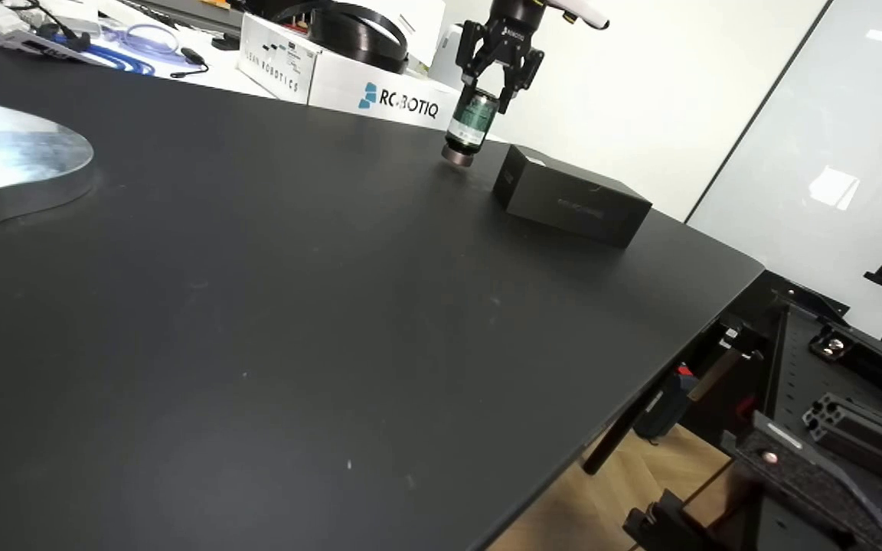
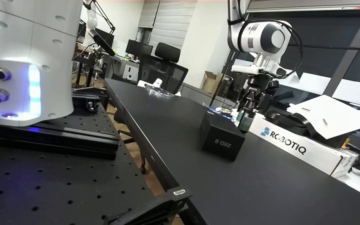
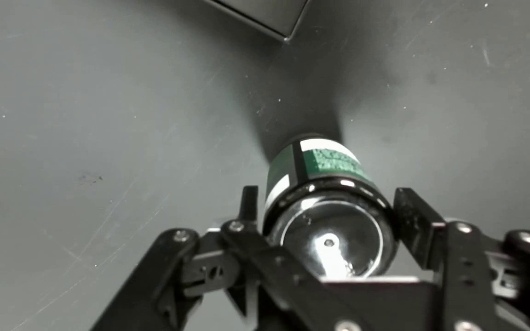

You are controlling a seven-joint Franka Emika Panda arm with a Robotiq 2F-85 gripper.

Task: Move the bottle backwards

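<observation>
The bottle [image 1: 472, 126] is small and dark green with a white label band and a reddish-brown lower end. It appears to be upside down just above the black table. In the wrist view, its dark round upper end faces me, and the bottle [image 3: 331, 202] sits between my fingers. My gripper [image 3: 327, 191] is open around its upper end. A thin gap shows beside the left finger; the right finger is at or very near the bottle's side. In an exterior view, the gripper [image 1: 486, 98] reaches down over it. In another picture, the bottle [image 2: 245, 122] is partly hidden behind the black box.
The flat black box [image 1: 571, 199] lies close beside the bottle; it also shows in an exterior view [image 2: 222, 134] and its corner in the wrist view [image 3: 269, 14]. A white Robotiq carton [image 1: 387, 96] stands behind. A shiny curved object [image 1: 20, 161] lies far along the table.
</observation>
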